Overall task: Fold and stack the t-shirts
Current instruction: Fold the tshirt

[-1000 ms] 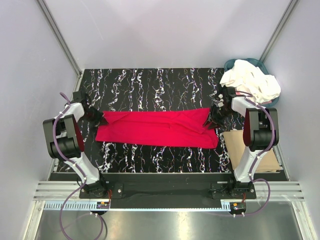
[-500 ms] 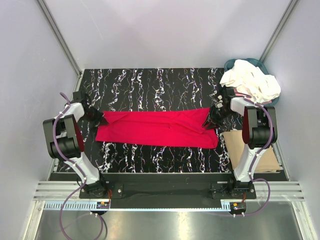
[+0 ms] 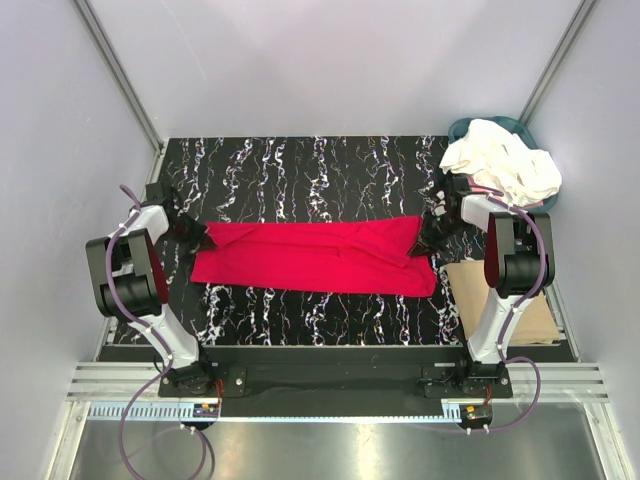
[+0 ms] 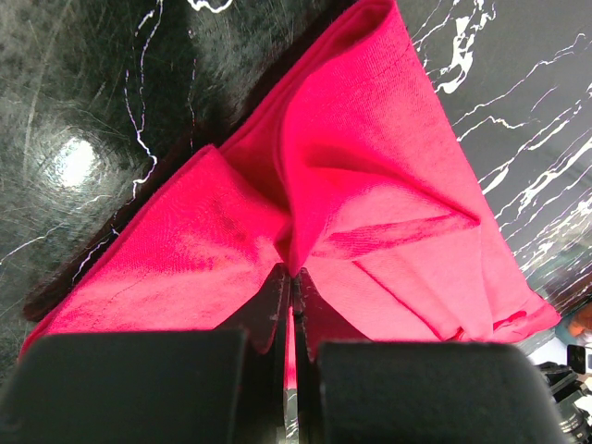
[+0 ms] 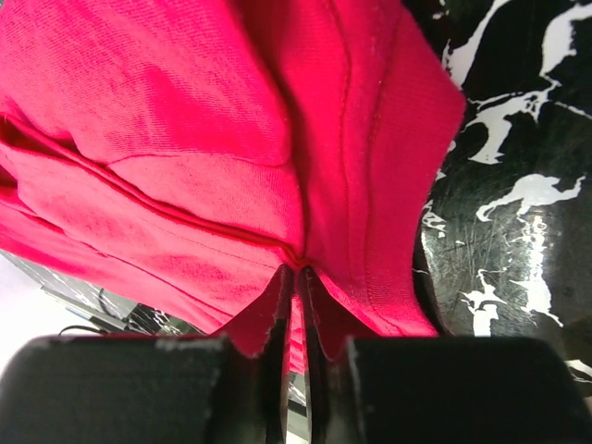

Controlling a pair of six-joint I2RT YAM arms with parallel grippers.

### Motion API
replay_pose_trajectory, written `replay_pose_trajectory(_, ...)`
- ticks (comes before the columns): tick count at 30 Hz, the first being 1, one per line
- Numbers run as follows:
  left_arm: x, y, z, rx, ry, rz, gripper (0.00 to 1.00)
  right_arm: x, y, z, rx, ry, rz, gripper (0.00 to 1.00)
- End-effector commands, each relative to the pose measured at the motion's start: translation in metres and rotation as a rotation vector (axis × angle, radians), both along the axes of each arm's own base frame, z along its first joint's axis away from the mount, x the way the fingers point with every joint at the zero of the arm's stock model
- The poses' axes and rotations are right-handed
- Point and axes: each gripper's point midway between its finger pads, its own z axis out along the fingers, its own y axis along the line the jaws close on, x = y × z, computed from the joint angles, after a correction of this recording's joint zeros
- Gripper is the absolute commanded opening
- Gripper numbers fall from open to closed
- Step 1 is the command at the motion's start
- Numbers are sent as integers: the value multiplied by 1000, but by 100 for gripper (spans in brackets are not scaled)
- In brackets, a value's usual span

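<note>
A red t-shirt (image 3: pixel 315 257) lies stretched in a long band across the middle of the black marbled table (image 3: pixel 300 170). My left gripper (image 3: pixel 203 240) is shut on the shirt's left end; the left wrist view shows red cloth (image 4: pixel 370 185) pinched between the closed fingers (image 4: pixel 268 305). My right gripper (image 3: pixel 421 243) is shut on the shirt's right end; the right wrist view shows the red fabric (image 5: pixel 185 139) gathered into the closed fingers (image 5: pixel 277 305). The cloth is lifted a little at both gripped ends.
A pile of white t-shirts (image 3: pixel 503 163) sits in a teal basket (image 3: pixel 462 128) at the back right corner. A tan board (image 3: pixel 505 300) lies at the right edge beside the right arm. Grey walls enclose the table.
The right gripper has closed on the shirt's end. The left gripper has barely moved.
</note>
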Motion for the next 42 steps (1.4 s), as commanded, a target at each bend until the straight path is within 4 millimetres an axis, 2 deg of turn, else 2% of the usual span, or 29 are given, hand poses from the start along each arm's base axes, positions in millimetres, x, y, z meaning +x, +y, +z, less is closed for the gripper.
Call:
replay_pose_trajectory(1,15,0,29,9,-101,-17,0,9,-4,15,-20,-53,-14,11)
replay_pose_trajectory(9,19,0,41,9,-133,-13,0,13,-9,55,-49,-113,-21,0)
replay_pose_trajectory(14,27,4,56,29,-176,-13,0,27,-12,83,-68,-182,-25,0)
replay_pose_trajectory(15,29,7,58,40,-182,-9,0,36,-15,90,-82,-209,-32,0)
replay_pose_trajectory(17,36,9,63,49,-201,-9,0,44,-17,91,-97,-219,-33,0)
replay_pose_trajectory(18,40,10,62,50,-199,-14,0,56,-19,100,-108,-252,-39,0)
replay_pose_trajectory(19,43,11,63,54,-202,-12,0,64,-32,104,-125,-265,-65,0)
replay_pose_trajectory(23,66,17,73,63,-251,-19,0,109,-44,126,-188,-373,-61,0)
replay_pose_trajectory(27,90,18,65,39,-274,-31,0,147,-48,139,-209,-451,-49,0)
replay_pose_trajectory(31,113,20,58,17,-312,-17,0,179,-43,138,-175,-496,-23,0)
replay_pose_trajectory(33,120,17,46,-14,-301,-13,0,192,-41,131,-161,-501,-19,0)
replay_pose_trajectory(34,128,18,48,-20,-321,-11,0,194,-41,128,-161,-500,-15,0)
replay_pose_trajectory(36,136,16,38,-53,-318,-18,0,199,-40,118,-158,-487,-13,0)
replay_pose_trajectory(37,144,16,42,-51,-343,-22,0,199,-41,112,-162,-478,-6,0)
replay_pose_trajectory(38,147,15,36,-62,-336,-27,0,200,-41,109,-164,-478,-2,0)
replay_pose_trajectory(40,158,18,40,-57,-368,-36,0,200,-43,104,-169,-473,4,0)
replay_pose_trajectory(42,162,15,33,-75,-367,-52,0,200,-42,101,-163,-466,6,0)
